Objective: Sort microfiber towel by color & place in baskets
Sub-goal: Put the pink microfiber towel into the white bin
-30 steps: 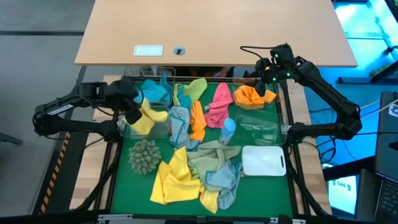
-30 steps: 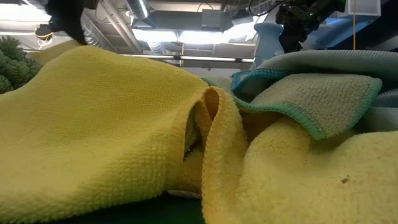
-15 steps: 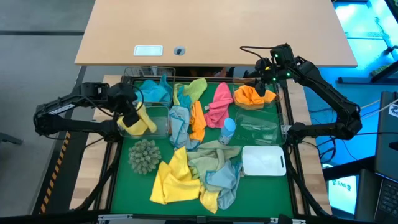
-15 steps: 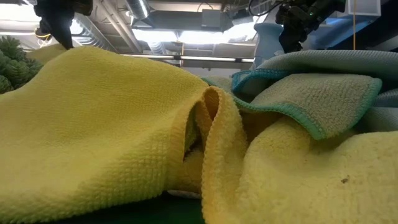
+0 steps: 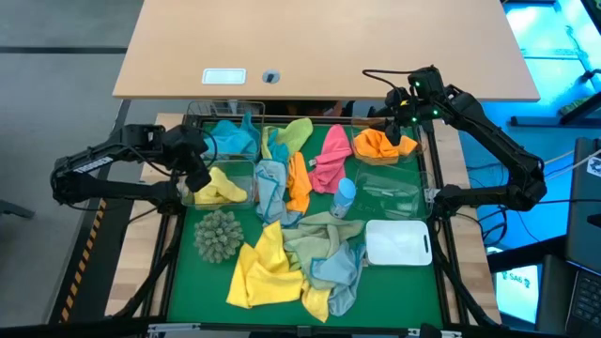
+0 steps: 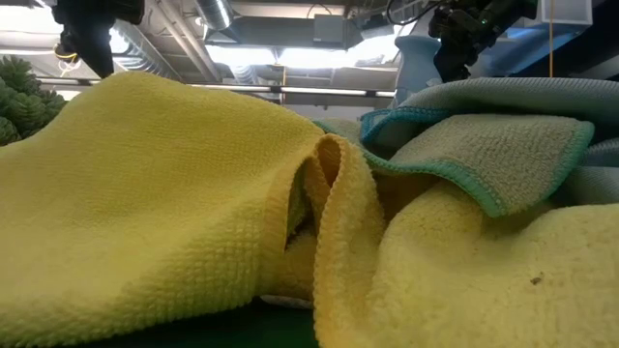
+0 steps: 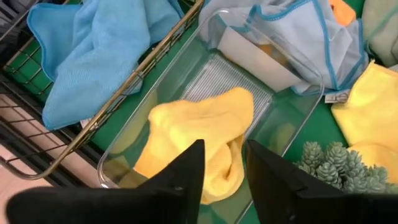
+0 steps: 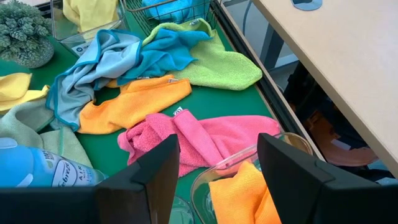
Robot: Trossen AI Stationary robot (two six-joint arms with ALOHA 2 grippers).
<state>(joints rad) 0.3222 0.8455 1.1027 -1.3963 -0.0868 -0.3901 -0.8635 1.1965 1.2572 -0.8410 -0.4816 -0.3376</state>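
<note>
Left gripper (image 5: pixel 199 176) hovers over the clear bin (image 5: pixel 246 192) at the left of the green worktop (image 5: pixel 188 272), fingers (image 7: pixel 180 180) spread apart and gripping nothing. A yellow towel (image 5: pixel 220 187) lies bunched inside that bin, below the fingers. Far of it, a wire basket (image 5: pixel 196 117) holds a blue towel (image 5: pixel 235 137). Right gripper (image 5: pixel 402 139) sits at the far right above a clear bin (image 5: pixel 421 155) with an orange towel (image 5: pixel 378 144) in it, fingers (image 8: pixel 292 174) parted, not clamped on anything. Loose on the worktop: light-green towel (image 5: pixel 296 132), pink towel (image 5: pixel 331 158), a second orange towel (image 5: pixel 299 182), a light-blue towel (image 5: pixel 270 181), and a near heap led by a big yellow towel (image 5: pixel 264 268). White bin (image 5: pixel 398 242) at near right. Spiky green ball (image 5: pixel 218 236) near left; small blue bottle (image 5: pixel 344 196) at centre.
</note>
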